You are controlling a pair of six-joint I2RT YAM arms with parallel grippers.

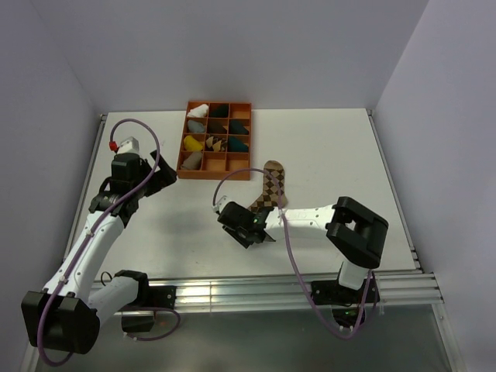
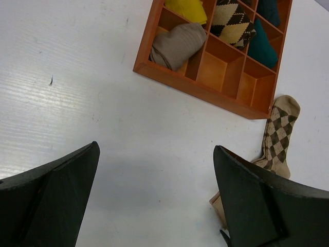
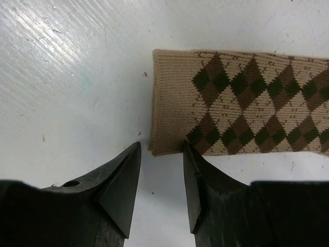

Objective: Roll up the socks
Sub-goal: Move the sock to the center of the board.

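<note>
The argyle sock (image 1: 271, 186) lies flat on the white table, just right of the tray's front corner. It also shows in the left wrist view (image 2: 277, 139) and the right wrist view (image 3: 247, 103). My right gripper (image 1: 258, 218) is open a little, and its fingertips (image 3: 162, 145) straddle the near corner of the sock's tan end, holding nothing. My left gripper (image 1: 161, 175) is wide open and empty over bare table (image 2: 156, 146), left of the tray. A tan edge (image 2: 218, 203) shows by the argyle sock. The striped-cuff sock is not identifiable.
An orange divided tray (image 1: 213, 175) stands at the back, holding several rolled sock bundles: grey-tan (image 2: 177, 45), yellow (image 2: 187, 7), argyle (image 2: 231, 23) and teal (image 2: 264, 41). Some front compartments (image 2: 221, 69) are empty. The table's walls rise at the left, right and back.
</note>
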